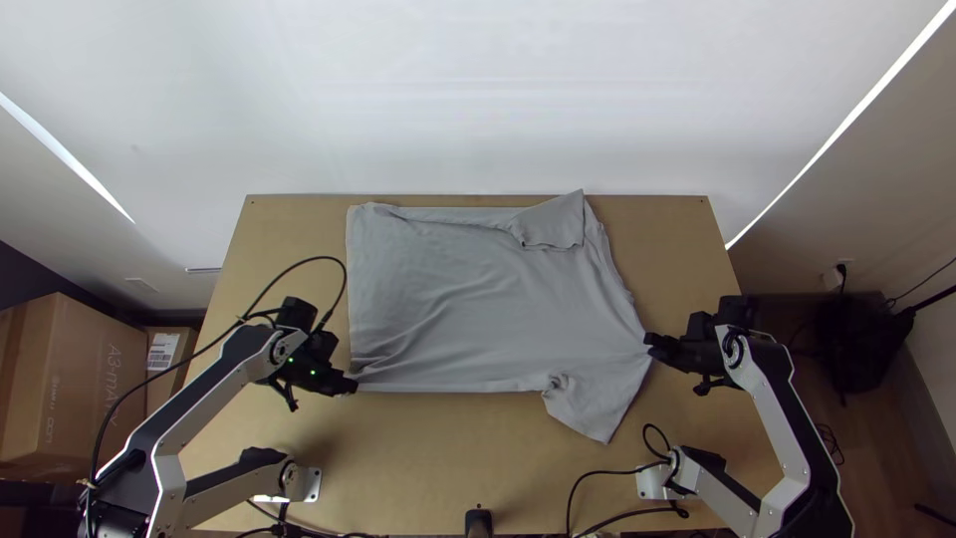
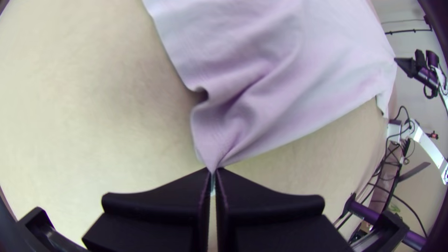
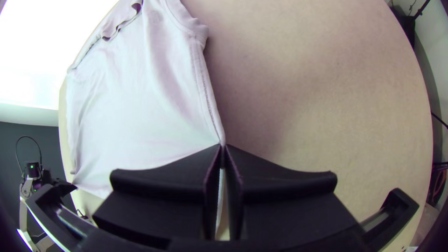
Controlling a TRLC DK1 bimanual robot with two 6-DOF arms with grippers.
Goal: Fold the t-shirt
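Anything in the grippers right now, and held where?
Both hold the t-shirt: left gripper at a bottom-hem corner, right gripper on the edge near the shoulder seam.

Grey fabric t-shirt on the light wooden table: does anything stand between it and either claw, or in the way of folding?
Nothing visible does. The left claw pinches a corner of the grey t-shirt, the right claw its seamed edge, and no object lies on the cloth between them.
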